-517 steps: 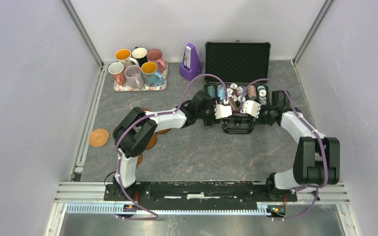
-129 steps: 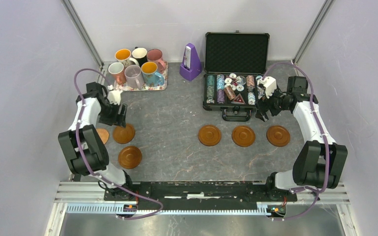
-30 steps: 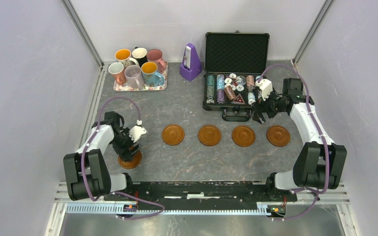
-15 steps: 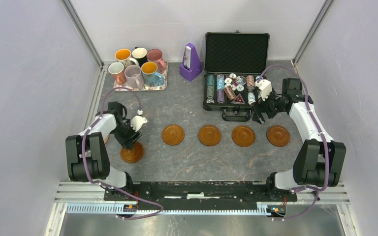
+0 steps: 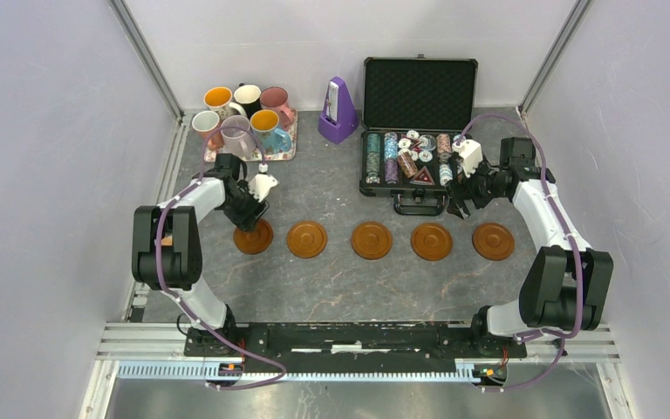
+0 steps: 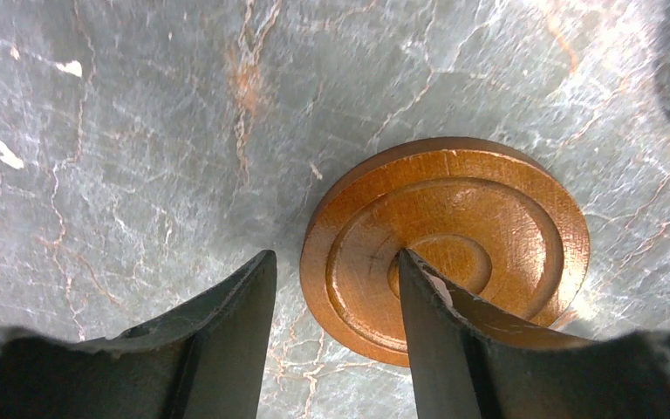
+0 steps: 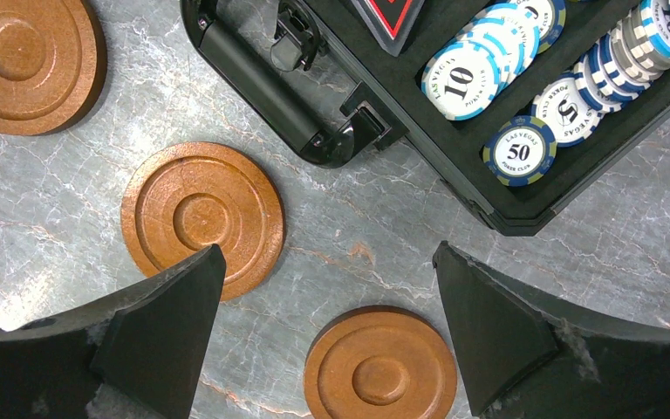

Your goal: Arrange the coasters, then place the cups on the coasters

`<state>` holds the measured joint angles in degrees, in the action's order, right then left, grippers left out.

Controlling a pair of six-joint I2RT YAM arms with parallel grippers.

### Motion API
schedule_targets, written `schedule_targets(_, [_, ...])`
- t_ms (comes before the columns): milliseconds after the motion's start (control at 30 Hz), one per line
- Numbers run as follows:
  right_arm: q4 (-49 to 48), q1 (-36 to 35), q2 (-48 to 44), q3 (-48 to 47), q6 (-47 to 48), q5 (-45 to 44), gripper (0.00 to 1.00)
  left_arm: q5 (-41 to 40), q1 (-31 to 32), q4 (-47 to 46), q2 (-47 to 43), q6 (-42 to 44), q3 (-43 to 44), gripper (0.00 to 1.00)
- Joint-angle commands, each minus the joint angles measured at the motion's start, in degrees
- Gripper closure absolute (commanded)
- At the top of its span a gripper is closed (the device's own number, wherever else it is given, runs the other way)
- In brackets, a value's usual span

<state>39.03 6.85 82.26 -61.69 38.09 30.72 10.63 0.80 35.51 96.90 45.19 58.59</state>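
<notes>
The grey marbled worktop [image 5: 331,288] carries everything. At its far right stands an open black case [image 5: 419,100], its lower half packed with poker chips [image 5: 406,159]. At the far left a flowered tray [image 5: 249,158] holds all six cups [image 5: 218,96], crowded together and upright, none of them on a coaster. A purple metronome [image 5: 338,109] stands between the tray and the case.

Five coasters [image 5: 372,240] lie in a row across the middle of the worktop, evenly spaced and not touching. The leftmost coaster [image 6: 480,227] sits under the left pincer [image 6: 336,257]. That pincer is half closed astride the disc's edge: one finger [image 6: 427,349] rests on the coaster beside its centre ring, and the other stands just outside the rim. A thin strip of worktop shows between that outer finger and the rim, so the pincer does not pinch the disc.

The right pincer [image 7: 327,249] is spread wide and holds nothing. It hovers near the case handle [image 7: 262,87], above the two right-hand coasters
</notes>
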Motion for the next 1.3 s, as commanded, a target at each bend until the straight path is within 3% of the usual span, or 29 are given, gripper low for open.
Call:
schedule_targets(0, [-1.0,-0.1,-0.5,-2.6,-1.2,-0.5,0.02,1.8,1.5,-2.8,1.1,-4.7,1.8,0.40])
schedule_targets(233, [-1.1,-0.1,-0.2,-3.2,-1.9,-0.2,0.02,-0.1,1.0,-2.0,0.2,-4.1,0.0,0.39])
schedule_targets(367, [-1.1,-0.2,-0.3,-3.0,-2.1,0.0,0.02,1.0,-0.7,-0.2,-1.6,-4.6,0.6,0.34])
schedule_targets(600, [-0.8,-0.3,-0.6,-3.5,-2.1,0.1,0.02,7.0,-5.7,8.2,-8.4,-7.3,5.6,0.22])
schedule_targets(733, [-0.7,-0.5,-0.8,-4.2,-2.2,0.4,0.02,6.1,-13.0,11.7,-9.4,-7.4,6.8,0.20])
schedule_targets(1000, [-0.1,-1.1,-0.6,-4.7,-1.6,1.0,0.02,1.0,-32.6,13.5,-2.8,-4.2,9.5,0.26])
schedule_targets(1267, [1.4,-1.8,0.7,-6.9,-0.7,1.0,0.02,-0.6,-35.8,7.7,1.7,-3.4,7.4,0.36])
